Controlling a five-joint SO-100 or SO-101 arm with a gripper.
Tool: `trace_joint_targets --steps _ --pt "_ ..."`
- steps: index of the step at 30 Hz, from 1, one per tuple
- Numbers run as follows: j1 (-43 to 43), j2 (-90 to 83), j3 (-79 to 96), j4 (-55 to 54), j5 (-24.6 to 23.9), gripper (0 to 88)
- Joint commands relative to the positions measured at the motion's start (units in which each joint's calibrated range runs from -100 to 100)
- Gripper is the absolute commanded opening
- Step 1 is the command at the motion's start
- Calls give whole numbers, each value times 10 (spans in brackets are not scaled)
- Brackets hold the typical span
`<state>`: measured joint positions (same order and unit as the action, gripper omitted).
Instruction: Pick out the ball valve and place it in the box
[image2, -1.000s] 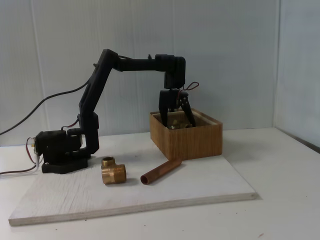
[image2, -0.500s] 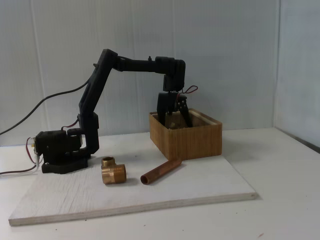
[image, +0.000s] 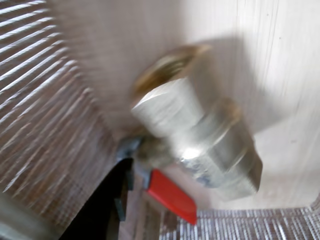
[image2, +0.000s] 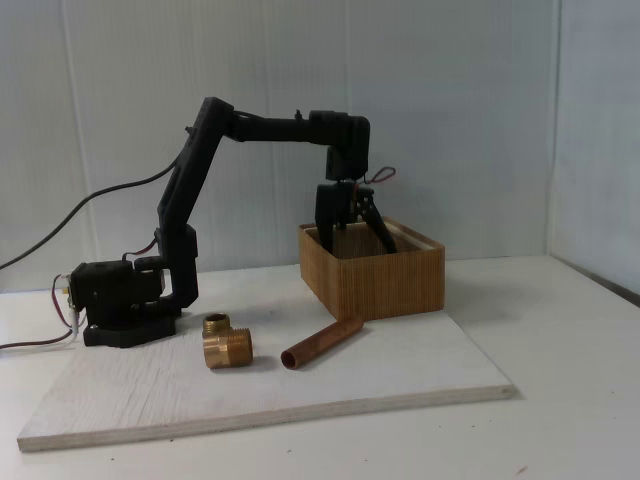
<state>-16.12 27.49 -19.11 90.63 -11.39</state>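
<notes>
Black fingers (image2: 357, 243) splayed inside the box (image2: 395, 283).

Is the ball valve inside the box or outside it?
Inside: the wrist view shows the ball valve on the pale floor between the ribbed walls of the box.

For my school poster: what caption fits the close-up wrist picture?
Blurry close-up: the ball valve with its red lever, inside the ribbed wooden box.
</notes>
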Motion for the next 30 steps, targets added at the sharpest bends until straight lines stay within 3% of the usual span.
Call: trace_joint_targets --steps 1,19,30 --pt "4 -12 -8 2 2 410" --pt "26 -46 -142 87 2 410" --pt "53 -286 -58 88 33 410"
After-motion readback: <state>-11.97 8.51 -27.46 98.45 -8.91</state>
